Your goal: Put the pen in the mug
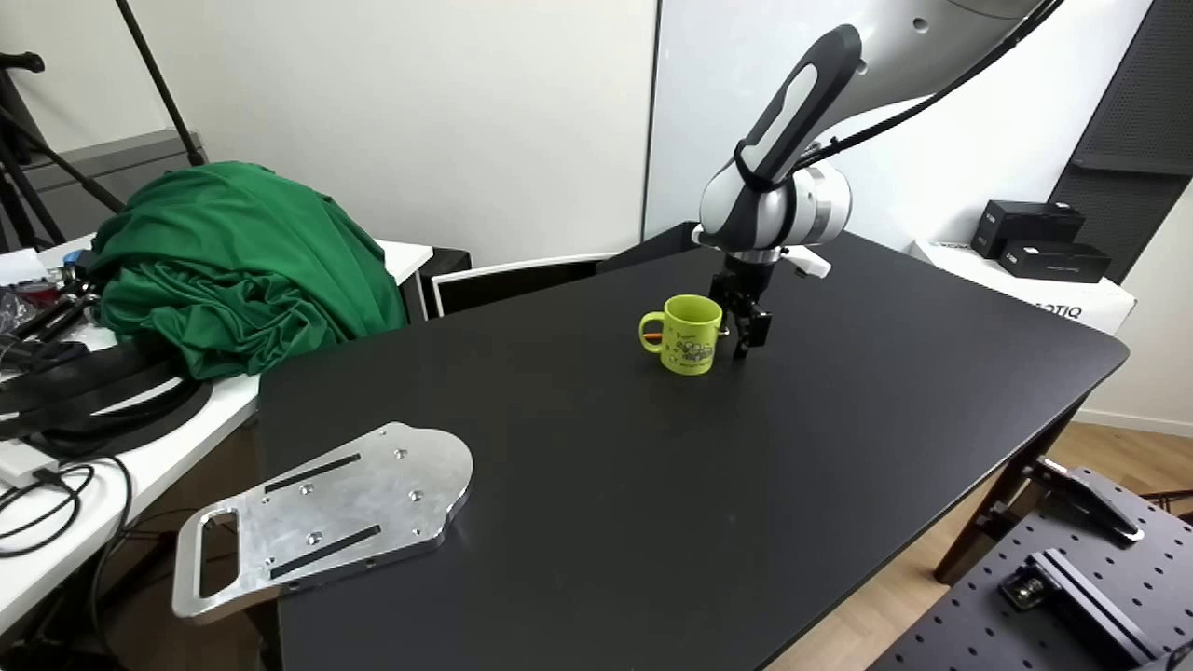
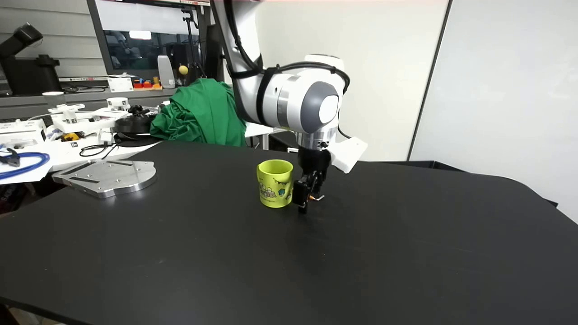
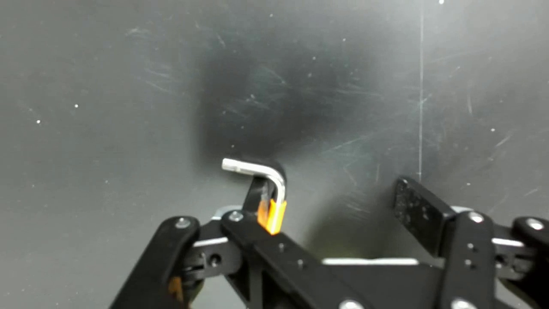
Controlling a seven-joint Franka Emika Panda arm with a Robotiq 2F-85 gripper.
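Pickup and insertion appear undone: the bent, orange-sleeved metal rod lies outside the glossy lime-green mug, the black claw spread wide, holding nothing.

In an exterior view, the worktop is seen from high up; in an exterior view, the worktop is seen lower down. In both exterior views its far edge is faced and the mug shown, from well back. The wrist view is pointed down from close above.
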